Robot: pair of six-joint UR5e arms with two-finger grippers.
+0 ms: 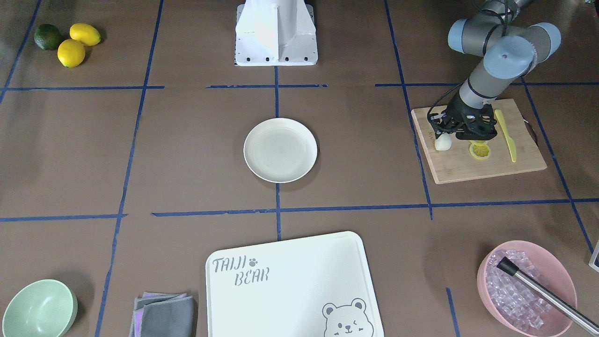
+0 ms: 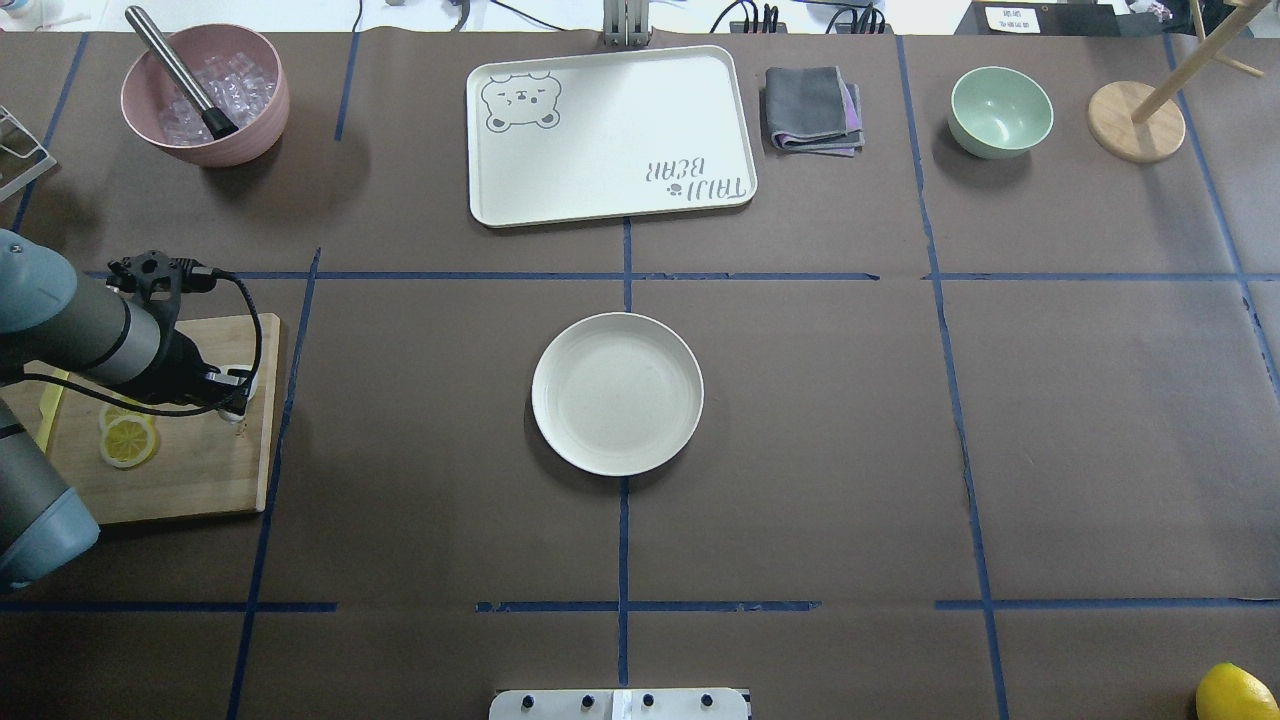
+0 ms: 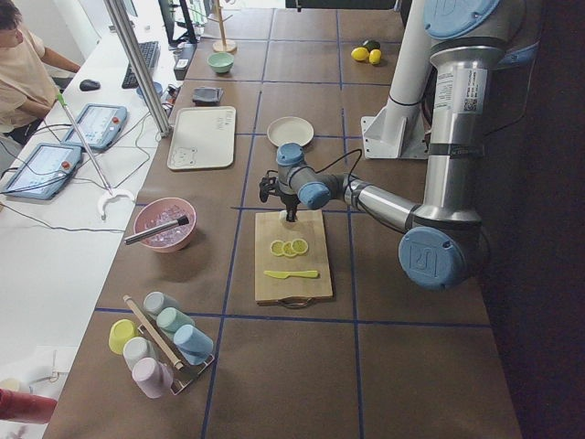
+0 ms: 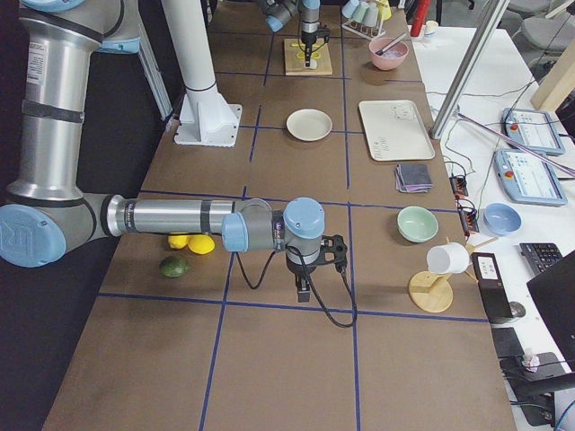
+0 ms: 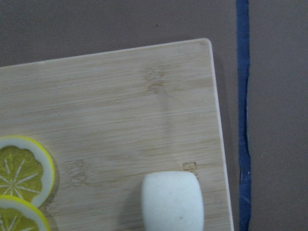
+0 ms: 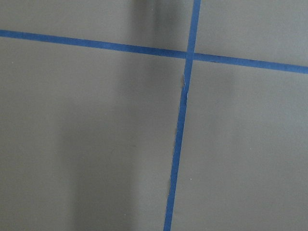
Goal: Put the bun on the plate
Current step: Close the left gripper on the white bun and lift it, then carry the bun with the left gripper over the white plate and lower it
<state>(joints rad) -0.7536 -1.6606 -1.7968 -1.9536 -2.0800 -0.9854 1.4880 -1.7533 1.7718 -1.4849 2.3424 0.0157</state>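
The bun (image 1: 443, 142), small, white and pillow-shaped, rests near a corner of a wooden cutting board (image 1: 468, 168); the left wrist view has it at the bottom edge (image 5: 172, 199). My left gripper (image 1: 442, 132) is down at it, and its black fingers are closed on the bun. The cream plate (image 1: 280, 150) sits bare at the table's middle (image 2: 617, 393). My right gripper (image 4: 304, 292) hovers over bare brown table and appears only in the exterior right view, with its fingers open.
Lemon slices (image 1: 479, 150) and a yellow knife (image 1: 507, 135) share the board. A pink bowl of ice (image 1: 524, 285), the bear tray (image 1: 290, 285), a folded cloth (image 1: 164, 316) and a mint bowl (image 1: 40, 309) line the far edge. Whole lemons (image 1: 72, 51) lie near my right side.
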